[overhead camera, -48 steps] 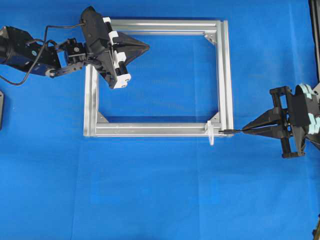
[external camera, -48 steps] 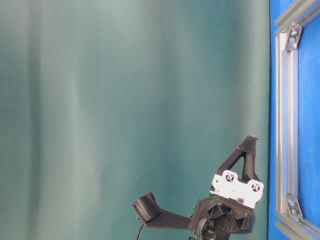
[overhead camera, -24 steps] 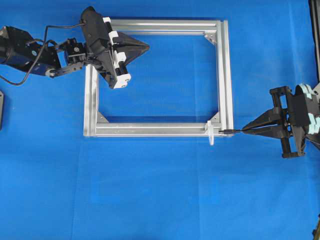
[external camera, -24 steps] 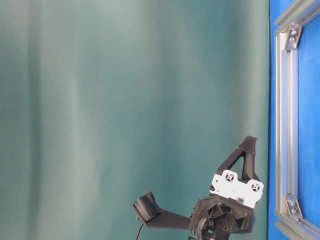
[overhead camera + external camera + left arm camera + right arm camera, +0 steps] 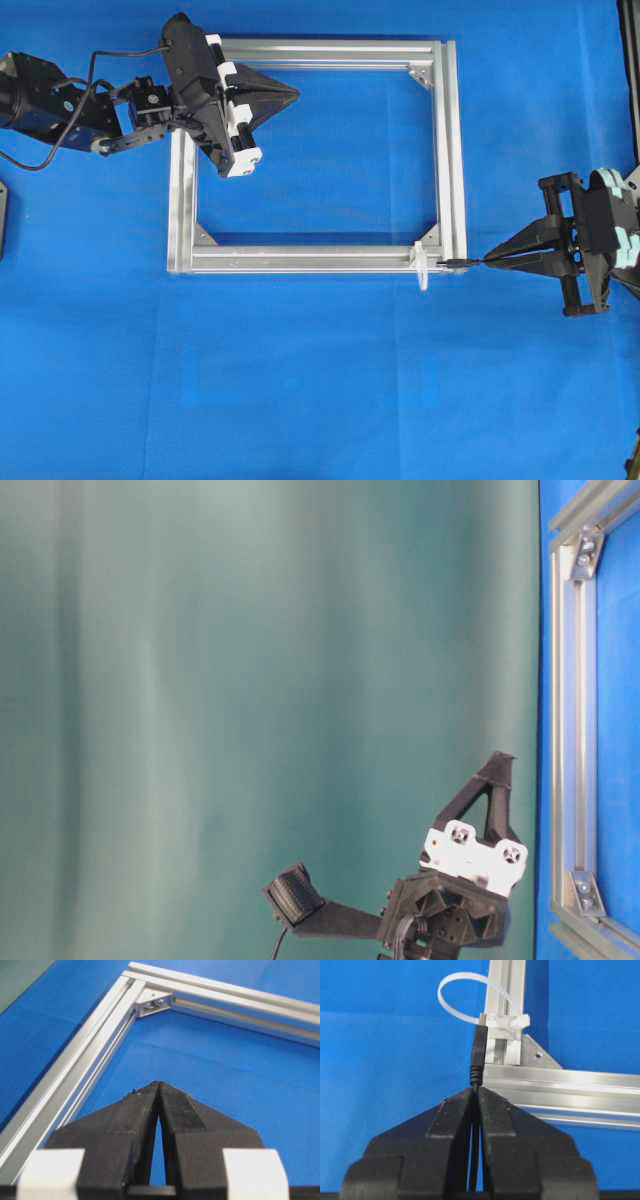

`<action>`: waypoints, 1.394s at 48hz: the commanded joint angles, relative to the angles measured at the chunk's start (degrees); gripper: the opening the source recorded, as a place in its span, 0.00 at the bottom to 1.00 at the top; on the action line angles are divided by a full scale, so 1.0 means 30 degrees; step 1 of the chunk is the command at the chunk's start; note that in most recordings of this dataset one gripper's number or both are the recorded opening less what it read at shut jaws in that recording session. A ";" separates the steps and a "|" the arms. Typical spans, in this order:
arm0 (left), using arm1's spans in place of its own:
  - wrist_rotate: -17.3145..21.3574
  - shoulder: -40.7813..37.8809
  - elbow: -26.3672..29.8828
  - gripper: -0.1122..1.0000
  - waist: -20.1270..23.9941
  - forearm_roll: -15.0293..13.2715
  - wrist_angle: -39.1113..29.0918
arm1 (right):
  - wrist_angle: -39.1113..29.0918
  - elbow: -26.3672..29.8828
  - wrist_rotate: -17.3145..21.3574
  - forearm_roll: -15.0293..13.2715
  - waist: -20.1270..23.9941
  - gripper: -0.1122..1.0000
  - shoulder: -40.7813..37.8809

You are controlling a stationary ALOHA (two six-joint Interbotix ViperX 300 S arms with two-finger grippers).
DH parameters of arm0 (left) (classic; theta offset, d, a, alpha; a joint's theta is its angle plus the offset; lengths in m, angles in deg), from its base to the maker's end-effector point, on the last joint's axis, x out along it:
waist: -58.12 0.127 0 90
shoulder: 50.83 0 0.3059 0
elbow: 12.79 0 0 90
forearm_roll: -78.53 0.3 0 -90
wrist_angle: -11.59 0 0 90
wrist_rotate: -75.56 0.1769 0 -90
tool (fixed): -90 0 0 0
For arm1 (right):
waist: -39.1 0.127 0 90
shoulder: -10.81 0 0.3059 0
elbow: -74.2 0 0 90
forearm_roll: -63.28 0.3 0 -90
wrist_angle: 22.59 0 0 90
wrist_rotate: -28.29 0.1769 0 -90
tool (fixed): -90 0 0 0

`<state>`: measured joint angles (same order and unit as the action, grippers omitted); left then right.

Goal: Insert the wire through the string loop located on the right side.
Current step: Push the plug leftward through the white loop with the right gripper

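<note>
A blue cloth covers the bench (image 5: pixel 330 400), with the silver frame (image 5: pixel 445 140) lying flat on it. My right gripper (image 5: pixel 475 1091) is clamped on the wire (image 5: pixel 479 1055) just behind its plug, whose metal tip sits at the string loop (image 5: pixel 465 990) on the frame's near right corner. My left gripper (image 5: pixel 159 1085) is shut on nothing over the far left corner. The tip seems aimed at the opening, just left of the tie's head; pushing on could buckle the wire or nudge the loop aside.

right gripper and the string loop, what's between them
Only the wire's plug, held in the right gripper, pointing toward the string loop; the right wrist view shows its metal tip at the loop's base.
</note>
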<state>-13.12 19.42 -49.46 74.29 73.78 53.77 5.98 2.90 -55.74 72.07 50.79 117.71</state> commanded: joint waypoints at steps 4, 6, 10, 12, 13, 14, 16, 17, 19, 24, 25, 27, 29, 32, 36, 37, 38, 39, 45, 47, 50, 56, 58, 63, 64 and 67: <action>0.0000 0.0674 0.0352 0.10 0.0029 0.0088 0.0205 | 0.0762 0.0674 -0.0029 0.0029 -0.0029 0.08 -0.0820; 0.0000 0.0674 0.0322 0.10 0.0000 0.0088 0.0205 | 0.0996 0.0791 -0.0029 0.0029 -0.0029 0.08 -0.1143; 0.0000 0.0674 0.0322 0.10 0.0029 0.0088 0.0205 | 0.1465 0.1055 -0.0029 0.0029 -0.0029 0.08 -0.1904; 0.0000 0.0674 0.0352 0.10 0.0000 0.0088 0.0205 | 0.1670 0.1230 -0.0029 0.0029 -0.0029 0.08 -0.2314; 0.0000 0.0674 0.0352 0.10 -0.0029 0.0059 0.0205 | 0.1846 0.1377 -0.0029 0.0059 -0.0029 0.08 -0.2607; 0.0000 0.0674 0.0352 0.10 -0.0029 0.0059 0.0205 | 0.1963 0.1465 -0.0029 0.0029 -0.0029 0.08 -0.2842; 0.0000 0.0674 0.0352 0.10 -0.0059 0.0088 0.0205 | 0.2168 0.1699 -0.0029 0.0029 -0.0059 0.08 -0.3252; 0.0000 0.0674 0.0352 0.10 -0.0059 0.0088 0.0205 | 0.2285 0.1816 -0.0029 0.0029 -0.0088 0.08 -0.3457; 0.0000 0.0674 0.0352 0.10 -0.0088 0.0088 0.0234 | 0.2432 0.2051 -0.0029 0.0029 -0.0176 0.08 -0.3867; -0.0059 0.0674 0.0352 0.10 -0.0088 0.0059 0.0322 | 0.2695 0.2754 -0.0029 0.0029 -0.0469 0.08 -0.4893; -0.0059 0.0674 0.0352 0.10 -0.0117 0.0088 0.0322 | 0.2754 0.2900 -0.0029 0.0029 -0.0527 0.08 -0.5039; -0.0088 0.0674 0.0322 0.10 -0.0146 0.0059 0.0381 | 0.2842 0.3135 -0.0059 0.0029 -0.0615 0.08 -0.5332; -0.0088 0.0674 0.0322 0.10 -0.0176 0.0088 0.0410 | 0.2930 0.3340 -0.0088 0.0059 -0.0674 0.08 -0.5566; -0.0088 0.0674 0.0322 0.10 -0.0264 0.0059 0.0410 | 0.2988 0.3662 -0.0176 0.0029 -0.0674 0.08 -0.5889; -0.0117 0.0674 0.0293 0.10 -0.0293 0.0059 0.0410 | 0.2988 0.3926 -0.0293 0.0029 -0.0703 0.08 -0.6182; -0.0117 0.0674 0.0293 0.10 -0.0293 0.0088 0.0410 | 0.2988 0.3955 -0.0322 0.0059 -0.0703 0.08 -0.6211; -0.0146 0.0674 0.0293 0.10 -0.0293 0.0088 0.0439 | 0.2988 0.3955 -0.0322 0.0029 -0.0703 0.08 -0.6240; -0.0146 0.0674 0.0293 0.10 -0.0293 0.0088 0.0439 | 0.2988 0.3984 -0.0381 0.0029 -0.0703 0.08 -0.6270; -0.0205 0.0674 0.0264 0.10 -0.0322 0.0088 0.0439 | 0.2988 0.3955 -0.0381 0.0059 -0.0703 0.08 -0.6270; -0.0205 0.0674 0.0264 0.10 -0.0322 0.0059 0.0439 | 0.2988 0.3984 -0.0381 0.0029 -0.0703 0.08 -0.6270; -0.0234 0.0674 0.0264 0.10 -0.0322 0.0059 0.0410 | 0.2988 0.3955 -0.0381 0.0059 -0.0674 0.08 -0.6270; -0.0293 0.0674 0.0234 0.10 -0.0439 0.0059 0.0410 | 0.2988 0.3984 -0.0410 0.0059 -0.0703 0.08 -0.6270; -0.0293 0.0674 0.0234 0.10 -0.0498 0.0059 0.0410 | 0.2988 0.3984 -0.0410 0.0029 -0.0703 0.08 -0.6270; -0.0293 0.0674 0.0205 0.10 -0.0908 0.0088 0.0381 | 0.2988 0.3984 -0.0410 0.0029 -0.0703 0.08 -0.6270; -0.0322 0.0674 0.0234 0.10 -0.1025 0.0088 0.0381 | 0.2988 0.3984 -0.0410 0.0029 -0.0703 0.08 -0.6270; -0.0352 0.0674 0.0234 0.10 -0.1523 0.0059 0.0352 | 0.2988 0.3984 -0.0410 0.0059 -0.0703 0.08 -0.6270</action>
<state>-14.08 19.42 -49.46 71.57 73.87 54.48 14.41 13.97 -56.88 72.07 48.86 98.46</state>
